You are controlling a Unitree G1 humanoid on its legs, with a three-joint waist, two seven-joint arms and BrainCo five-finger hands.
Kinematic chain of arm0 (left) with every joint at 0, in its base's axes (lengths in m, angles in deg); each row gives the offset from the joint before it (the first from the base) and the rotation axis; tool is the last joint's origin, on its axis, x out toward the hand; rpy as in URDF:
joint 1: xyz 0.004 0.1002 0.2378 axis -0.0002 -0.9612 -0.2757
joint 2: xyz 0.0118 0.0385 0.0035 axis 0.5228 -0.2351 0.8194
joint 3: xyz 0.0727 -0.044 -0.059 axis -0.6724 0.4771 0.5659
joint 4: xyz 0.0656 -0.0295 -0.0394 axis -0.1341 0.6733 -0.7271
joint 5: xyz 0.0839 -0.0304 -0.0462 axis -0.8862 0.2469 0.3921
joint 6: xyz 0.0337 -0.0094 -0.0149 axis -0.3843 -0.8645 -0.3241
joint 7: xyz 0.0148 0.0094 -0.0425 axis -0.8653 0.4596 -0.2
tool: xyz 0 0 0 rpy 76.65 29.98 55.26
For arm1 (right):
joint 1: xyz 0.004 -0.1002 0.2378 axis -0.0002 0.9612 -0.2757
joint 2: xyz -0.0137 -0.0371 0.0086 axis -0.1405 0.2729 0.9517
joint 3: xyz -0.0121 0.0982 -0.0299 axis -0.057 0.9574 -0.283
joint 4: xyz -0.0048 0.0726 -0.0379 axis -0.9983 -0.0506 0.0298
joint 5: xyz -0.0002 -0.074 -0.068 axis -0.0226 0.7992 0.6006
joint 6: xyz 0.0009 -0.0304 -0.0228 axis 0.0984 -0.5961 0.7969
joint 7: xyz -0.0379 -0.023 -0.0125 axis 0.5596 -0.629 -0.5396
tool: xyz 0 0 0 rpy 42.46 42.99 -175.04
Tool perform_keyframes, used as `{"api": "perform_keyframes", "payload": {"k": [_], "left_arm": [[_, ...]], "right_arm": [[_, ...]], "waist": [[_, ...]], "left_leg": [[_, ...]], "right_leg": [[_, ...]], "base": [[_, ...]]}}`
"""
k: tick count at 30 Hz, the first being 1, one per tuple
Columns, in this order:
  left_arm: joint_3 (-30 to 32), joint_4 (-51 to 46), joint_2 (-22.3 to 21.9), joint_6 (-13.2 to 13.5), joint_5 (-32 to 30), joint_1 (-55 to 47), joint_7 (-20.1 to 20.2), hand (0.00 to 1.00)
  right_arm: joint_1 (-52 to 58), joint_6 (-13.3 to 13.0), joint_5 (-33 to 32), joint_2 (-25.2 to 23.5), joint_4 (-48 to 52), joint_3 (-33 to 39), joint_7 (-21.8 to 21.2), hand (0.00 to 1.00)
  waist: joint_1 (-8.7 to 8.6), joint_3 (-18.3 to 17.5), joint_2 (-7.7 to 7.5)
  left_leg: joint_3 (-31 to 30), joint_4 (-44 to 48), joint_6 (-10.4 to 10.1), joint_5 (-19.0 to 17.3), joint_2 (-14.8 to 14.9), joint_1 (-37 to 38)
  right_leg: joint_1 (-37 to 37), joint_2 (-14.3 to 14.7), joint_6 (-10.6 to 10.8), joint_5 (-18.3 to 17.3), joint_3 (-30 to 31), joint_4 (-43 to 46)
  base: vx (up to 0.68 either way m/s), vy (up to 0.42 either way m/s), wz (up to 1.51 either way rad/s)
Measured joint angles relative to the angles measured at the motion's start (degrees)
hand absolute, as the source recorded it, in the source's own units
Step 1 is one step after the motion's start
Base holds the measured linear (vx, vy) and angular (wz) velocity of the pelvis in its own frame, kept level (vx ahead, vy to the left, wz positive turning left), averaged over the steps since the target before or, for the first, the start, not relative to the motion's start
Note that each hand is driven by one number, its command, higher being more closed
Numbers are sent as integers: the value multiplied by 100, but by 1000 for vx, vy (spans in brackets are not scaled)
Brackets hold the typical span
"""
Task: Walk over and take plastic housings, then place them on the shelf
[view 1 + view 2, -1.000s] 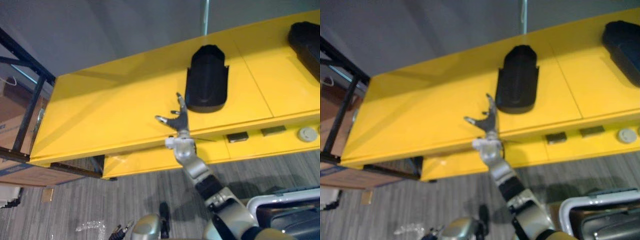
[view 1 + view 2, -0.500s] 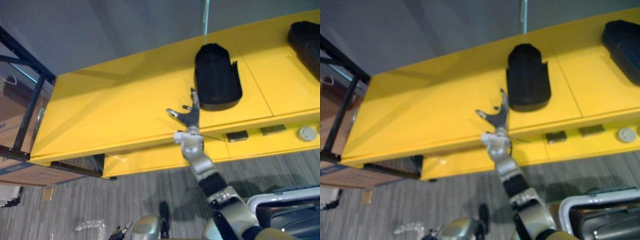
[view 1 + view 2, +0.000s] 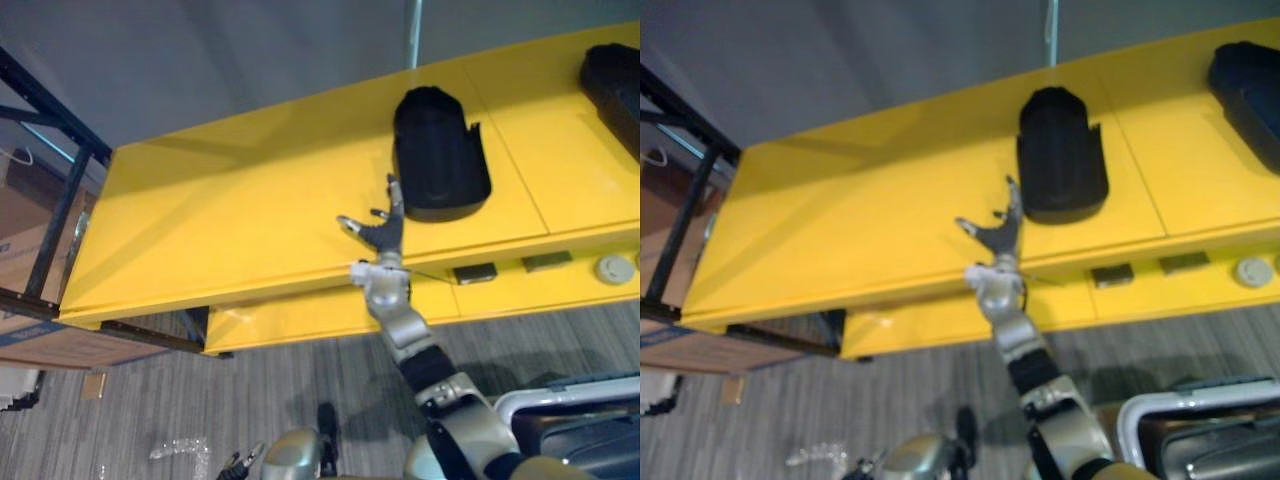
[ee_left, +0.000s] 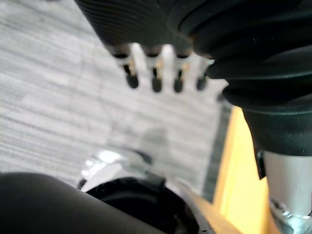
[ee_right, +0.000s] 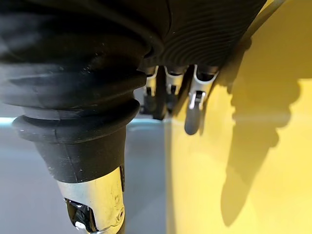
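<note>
While open-fingered and empty over yellow shelf (image 3: 230, 220), right robot hand (image 3: 383, 232) near black housing (image 3: 438, 160), grey floor (image 3: 250, 400) below.

A black ribbed plastic housing (image 3: 438, 155) is lying on the wide yellow shelf (image 3: 230, 220), right of its middle, nearer the back edge. A second black plastic housing (image 3: 612, 80) is sitting at the right end (partly cut off). The right hand (image 3: 383, 232) is hovering over the front edge, just left of the first housing. A black metal rack (image 3: 55, 205) is standing beyond the shelf's left end.
</note>
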Motion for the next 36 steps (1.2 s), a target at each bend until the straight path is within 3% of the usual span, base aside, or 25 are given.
{"api": "perform_keyframes", "payload": {"k": [7, 12, 15, 20, 22, 26, 29, 30, 33, 36], "left_arm": [[10, 1, 1, -118, 37, -4, 0, 0], [175, 33, 2, -112, 40, -10, 5, 0], [222, 111, 57, -108, 39, -19, 3, 0], [310, 185, 220, 6, 51, -78, 5, 0], [409, 215, 288, 67, 58, -145, 2, 0], [478, 258, 301, 168, 59, -206, -24, 0], [609, 277, 284, 289, 58, -359, -54, 0], [621, 283, 279, 290, 58, -394, -59, 0], [619, 276, 281, 299, 54, -417, -80, 0], [616, 226, 277, 295, 58, -409, -74, 0]], "right_arm": [[14, -49, -1, 0, -1, -3, -78, 0], [124, -517, -118, -1, 3, -98, -680, 0], [376, -788, -120, 2, 325, -412, -1012, 0], [992, -1249, -640, 147, 1953, -572, -1553, 0], [1581, -1276, -907, 408, 2893, -563, -1905, 0], [2642, -1210, -1128, 761, 3592, -291, -2206, 0], [3464, -1209, -1128, 833, 3838, 133, -2286, 0], [3658, -1209, -1128, 861, 3897, 287, -2307, 100], [4025, -1204, -1168, 923, 3906, 679, -2407, 100], [4284, -1204, -1458, 952, 3906, 984, -2492, 100]], "waist": [[0, 3, -6], [-4, 35, -101], [-4, -32, -240], [-6, -207, -584], [-26, -347, -818], [-57, -442, -945], [-198, -594, -993], [-199, -610, -999], [-342, -663, -1000], [-352, -707, -981]], "left_leg": [[0, 0, -4, 3, 0, 2], [0, -36, -56, 36, 12, 8], [8, -84, -67, 44, 30, 3], [24, -150, -53, 52, 115, 8], [85, -212, -53, 52, 149, 36], [275, -370, -67, 37, 165, 298], [374, -501, -67, 38, 180, 395], [467, -527, -69, 38, 193, 445], [548, -602, -71, 38, 205, 504], [609, -607, -83, 24, 208, 503]], "right_leg": [[1, -1, 9, 6, -1, 0], [3, 6, 15, 14, -15, -8], [8, 43, 9, 42, -19, -87], [194, 217, -15, 237, -28, -540], [214, 276, -33, 269, -13, -644], [409, 347, -21, 333, 142, -836], [412, 398, -19, 357, 211, -907], [406, 422, -19, 357, 285, -910], [395, 448, -20, 359, 341, -939], [377, 473, -13, 378, 424, -989]], "base": [[0, 0, 0], [0, 0, 1], [0, 0, 0], [23, -3, -1], [48, -7, -9], [30, 15, -23], [22, 9, -18], [33, 11, -34], [17, 8, -17], [33, 12, -8]]}}
